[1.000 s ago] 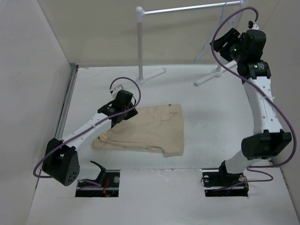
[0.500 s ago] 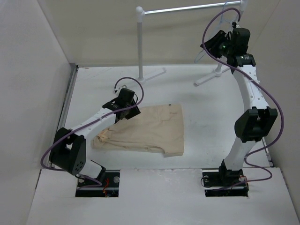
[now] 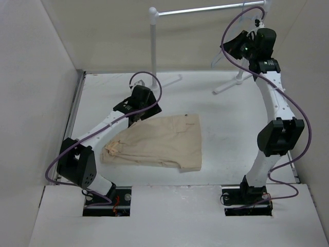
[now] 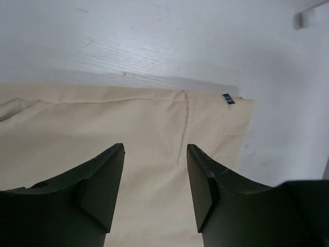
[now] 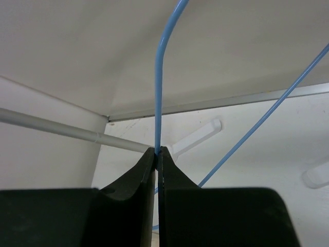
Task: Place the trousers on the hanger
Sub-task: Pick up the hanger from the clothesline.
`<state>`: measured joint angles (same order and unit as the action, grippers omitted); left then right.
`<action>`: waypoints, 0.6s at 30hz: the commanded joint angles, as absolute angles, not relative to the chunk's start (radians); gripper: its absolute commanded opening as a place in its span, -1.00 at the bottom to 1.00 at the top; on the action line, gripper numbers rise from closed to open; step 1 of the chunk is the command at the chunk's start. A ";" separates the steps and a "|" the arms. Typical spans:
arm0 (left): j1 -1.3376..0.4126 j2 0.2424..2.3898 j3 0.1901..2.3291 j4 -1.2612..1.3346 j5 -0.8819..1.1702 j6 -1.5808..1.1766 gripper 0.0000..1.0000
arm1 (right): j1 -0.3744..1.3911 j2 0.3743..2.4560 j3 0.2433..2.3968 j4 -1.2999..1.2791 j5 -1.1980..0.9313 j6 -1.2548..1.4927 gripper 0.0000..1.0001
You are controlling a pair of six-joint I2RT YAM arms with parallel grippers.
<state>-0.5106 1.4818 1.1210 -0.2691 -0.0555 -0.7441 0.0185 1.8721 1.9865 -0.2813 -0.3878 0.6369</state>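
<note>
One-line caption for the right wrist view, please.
Right tool shut on the thin blue wire of the hanger, rack bar behind.

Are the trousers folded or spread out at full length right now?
Folded. The trousers lie flat on the table as a short, compact block, with no legs stretched out.

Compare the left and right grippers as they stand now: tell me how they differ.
The left gripper has its jaws apart with nothing between them; the right gripper is shut on the hanger's thin blue wire. The left gripper points down over the folded trousers on the table; the right gripper is raised high at the back, beside the clothes rack. Both are dark, two-fingered grippers.
</note>
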 commanded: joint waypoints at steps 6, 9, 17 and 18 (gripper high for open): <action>-0.545 1.512 1.327 -0.296 -0.025 -0.713 0.10 | 0.050 1.654 1.855 -0.196 -0.446 0.557 -0.88; -0.559 1.522 1.399 -0.322 -0.003 -0.706 0.10 | 0.053 1.605 1.754 -0.196 -0.436 0.543 -0.88; -0.659 1.568 1.679 -0.414 0.012 -0.638 0.04 | 0.123 1.381 1.422 -0.209 -0.405 0.529 -0.88; -0.679 1.584 1.719 -0.423 0.014 -0.632 0.03 | 0.133 1.350 1.378 -0.213 -0.394 0.532 -0.88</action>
